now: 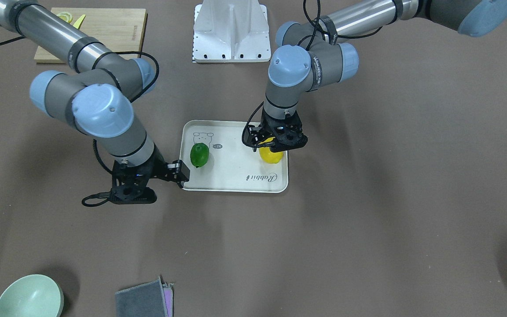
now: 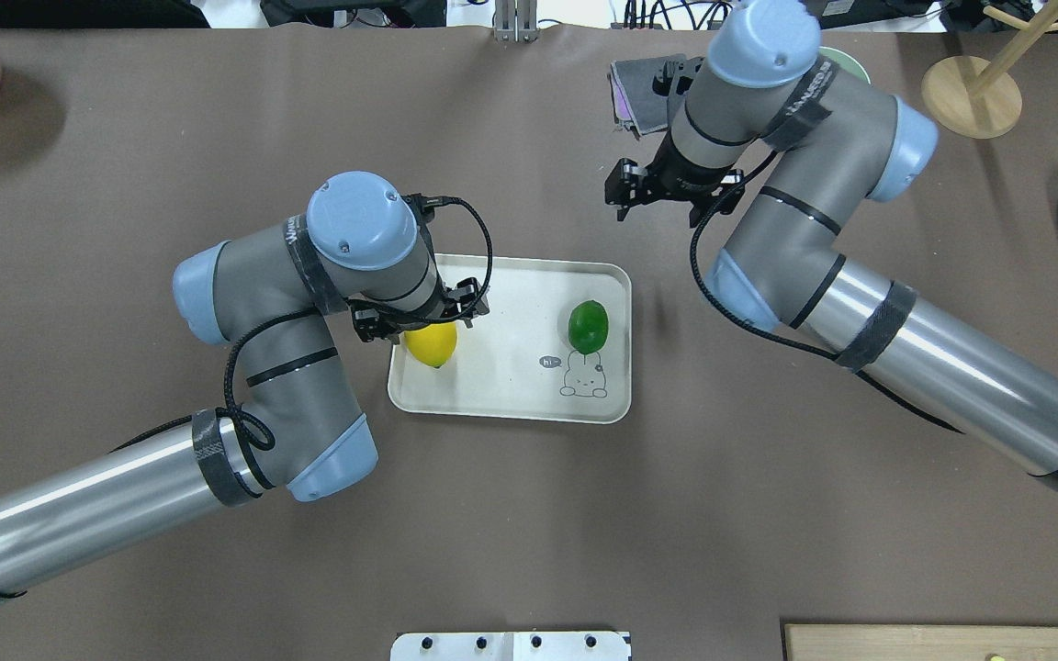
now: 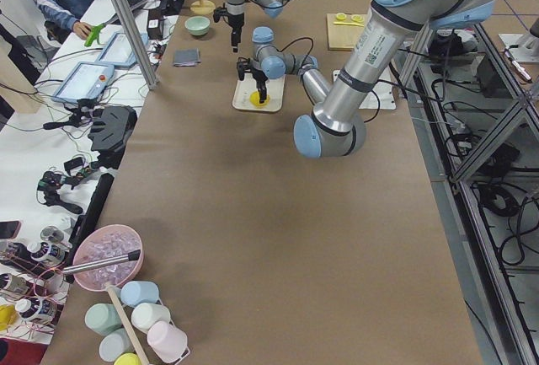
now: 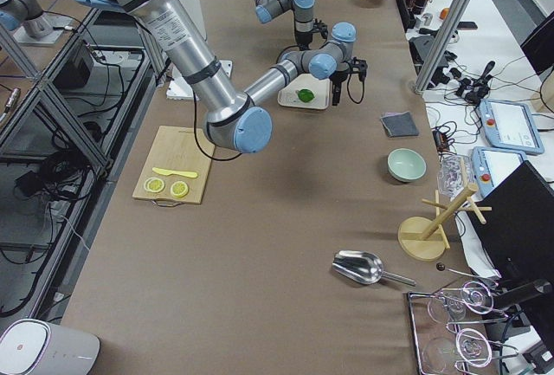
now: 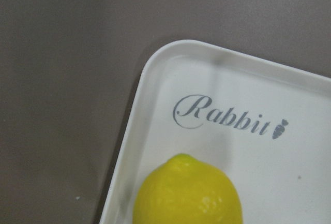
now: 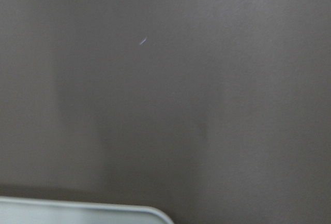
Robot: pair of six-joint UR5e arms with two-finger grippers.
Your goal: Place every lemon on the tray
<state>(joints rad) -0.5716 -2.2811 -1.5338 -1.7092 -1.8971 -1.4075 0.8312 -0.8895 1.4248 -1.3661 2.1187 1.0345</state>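
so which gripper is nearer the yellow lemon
Left. The left gripper sits directly over the yellow lemon on the tray; the right gripper is outside the tray's opposite end, beyond the green lemon.

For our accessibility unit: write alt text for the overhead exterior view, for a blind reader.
A cream tray mid-table holds a yellow lemon and a green lemon. The left gripper is over the yellow lemon; the right gripper hangs off the tray, past its far right corner.
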